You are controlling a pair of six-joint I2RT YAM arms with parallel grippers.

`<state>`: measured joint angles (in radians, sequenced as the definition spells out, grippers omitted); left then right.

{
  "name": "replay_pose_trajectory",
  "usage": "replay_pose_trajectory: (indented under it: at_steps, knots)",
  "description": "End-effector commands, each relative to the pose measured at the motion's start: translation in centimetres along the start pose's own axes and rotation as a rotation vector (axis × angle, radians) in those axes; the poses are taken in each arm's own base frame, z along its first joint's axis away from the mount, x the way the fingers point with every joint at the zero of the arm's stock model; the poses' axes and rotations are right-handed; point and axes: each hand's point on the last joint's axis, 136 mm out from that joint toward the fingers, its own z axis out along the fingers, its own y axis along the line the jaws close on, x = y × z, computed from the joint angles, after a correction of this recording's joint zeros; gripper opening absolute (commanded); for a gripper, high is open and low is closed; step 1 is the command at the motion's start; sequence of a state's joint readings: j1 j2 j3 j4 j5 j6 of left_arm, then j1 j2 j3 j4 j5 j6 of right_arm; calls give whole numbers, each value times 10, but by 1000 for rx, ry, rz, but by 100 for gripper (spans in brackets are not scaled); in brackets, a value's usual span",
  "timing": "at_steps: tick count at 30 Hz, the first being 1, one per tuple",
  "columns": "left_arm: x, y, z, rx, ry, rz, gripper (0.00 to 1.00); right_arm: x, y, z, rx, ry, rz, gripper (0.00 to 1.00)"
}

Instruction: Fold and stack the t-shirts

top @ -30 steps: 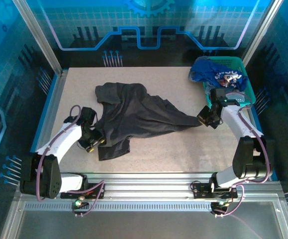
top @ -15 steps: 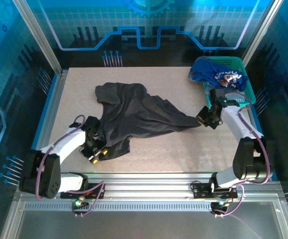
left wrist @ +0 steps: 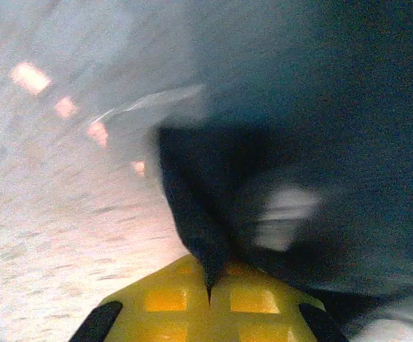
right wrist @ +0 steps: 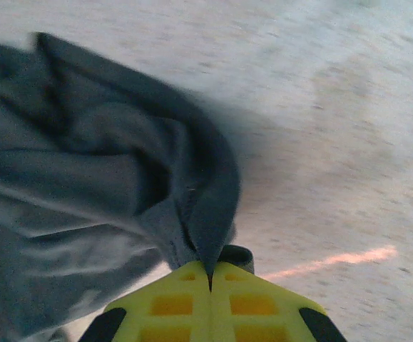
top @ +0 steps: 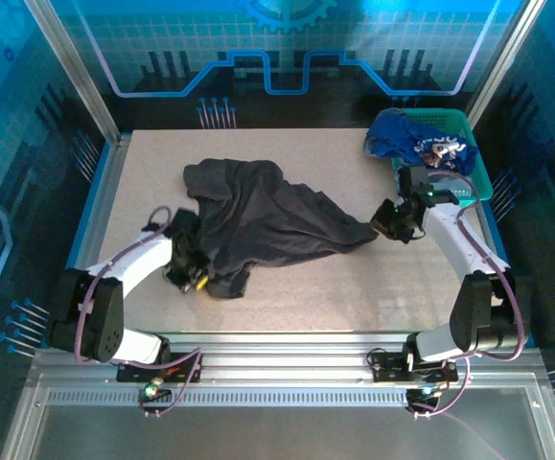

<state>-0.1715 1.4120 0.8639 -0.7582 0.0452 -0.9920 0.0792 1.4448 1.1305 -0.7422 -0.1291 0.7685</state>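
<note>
The charcoal-grey t-shirt (top: 267, 225) lies crumpled across the middle of the table. My left gripper (top: 195, 275) is at its near-left hem. In the left wrist view this gripper (left wrist: 208, 286) is shut, with a fold of the dark cloth (left wrist: 199, 235) pinched between its yellow pads. At the shirt's right tip my right gripper (top: 385, 221) is shut on a bunched point of grey cloth (right wrist: 206, 214), seen in the right wrist view entering its closed jaws (right wrist: 210, 274). A royal-blue t-shirt (top: 397, 141) with pale print sits in the basket.
The teal mesh basket (top: 475, 168) stands at the back right corner, just behind my right arm. Bare speckled tabletop (top: 354, 287) lies in front of the shirt and along the far edge. Metal frame posts and blue walls border the table.
My left gripper slid right onto the shirt's near-left hem and shut on it. My right gripper moved slightly up and left, still holding the shirt's tip.
</note>
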Motion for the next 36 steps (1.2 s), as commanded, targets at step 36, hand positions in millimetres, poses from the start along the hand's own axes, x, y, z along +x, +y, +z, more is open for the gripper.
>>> replay_pose_trajectory:
  at_steps: [36]
  knots:
    - [-227, -224, -516, 1262, -910, 18, 0, -138, 284, -314, -923, -593, -263, 0]
